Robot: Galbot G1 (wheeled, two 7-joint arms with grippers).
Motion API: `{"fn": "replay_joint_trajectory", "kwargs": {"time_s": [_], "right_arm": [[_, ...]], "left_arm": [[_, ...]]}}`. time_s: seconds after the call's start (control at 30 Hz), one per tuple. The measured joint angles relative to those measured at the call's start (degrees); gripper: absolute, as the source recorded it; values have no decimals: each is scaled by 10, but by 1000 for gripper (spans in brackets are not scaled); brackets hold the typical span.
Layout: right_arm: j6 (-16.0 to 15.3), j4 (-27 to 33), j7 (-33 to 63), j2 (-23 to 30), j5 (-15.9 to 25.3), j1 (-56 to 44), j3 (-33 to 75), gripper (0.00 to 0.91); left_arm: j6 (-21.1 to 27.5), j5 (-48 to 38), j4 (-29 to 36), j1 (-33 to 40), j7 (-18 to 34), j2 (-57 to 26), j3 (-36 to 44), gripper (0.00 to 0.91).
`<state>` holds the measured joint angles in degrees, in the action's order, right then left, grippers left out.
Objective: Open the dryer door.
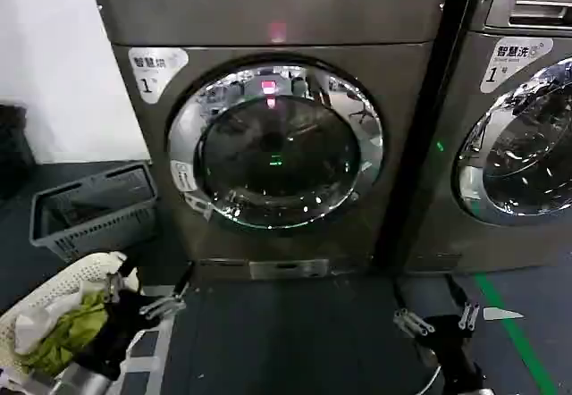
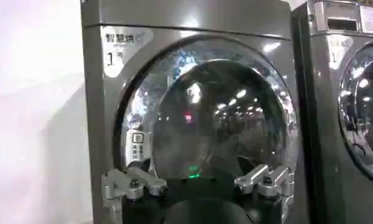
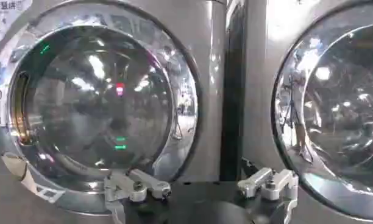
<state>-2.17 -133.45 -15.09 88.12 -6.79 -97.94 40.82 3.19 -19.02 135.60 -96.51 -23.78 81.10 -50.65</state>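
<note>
The dryer (image 1: 268,20) stands in front of me, dark grey-bronze, with a white "1" sticker at its upper left. The dryer door (image 1: 277,145) is round, a chrome ring around dark glass, and it sits closed flat against the front. My left gripper (image 1: 170,295) hangs low at the left, open, short of the machine's base. My right gripper (image 1: 438,320) hangs low at the right, also open and empty. In the left wrist view the left gripper (image 2: 198,181) faces the dryer door (image 2: 211,115) from a distance. The right gripper (image 3: 202,184) points between the dryer door (image 3: 95,103) and the neighbouring machine.
An LG machine (image 1: 518,127) with a similar chrome door stands directly right of the dryer. A grey basket (image 1: 89,207) sits on the floor at the left by the white wall. A white basket of clothes (image 1: 54,323) is beside my left arm. Green tape (image 1: 514,332) marks the floor.
</note>
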Motion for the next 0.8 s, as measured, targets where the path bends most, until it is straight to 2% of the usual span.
{"fn": "replay_joint_trajectory", "kwargs": {"time_s": [0.13,0.23,0.37,0.6,0.8], "right_arm": [[-28,16,-34,-35,-50,29,5,907],[-56,43,-52,-85,-102,69,-2,907],[-77,83,-77,-163,-141,137,-24,907],[-61,154,-99,-252,-159,269,-117,907],[-71,225,-79,-278,-173,410,-242,907]], "left_arm": [[-7,-3,1,-1,-4,3,3,907],[-12,0,1,0,-3,1,3,907],[-13,3,2,-5,-1,0,2,907],[-18,4,2,-13,-2,0,-3,907],[-18,8,0,-7,-1,2,-2,907]]}}
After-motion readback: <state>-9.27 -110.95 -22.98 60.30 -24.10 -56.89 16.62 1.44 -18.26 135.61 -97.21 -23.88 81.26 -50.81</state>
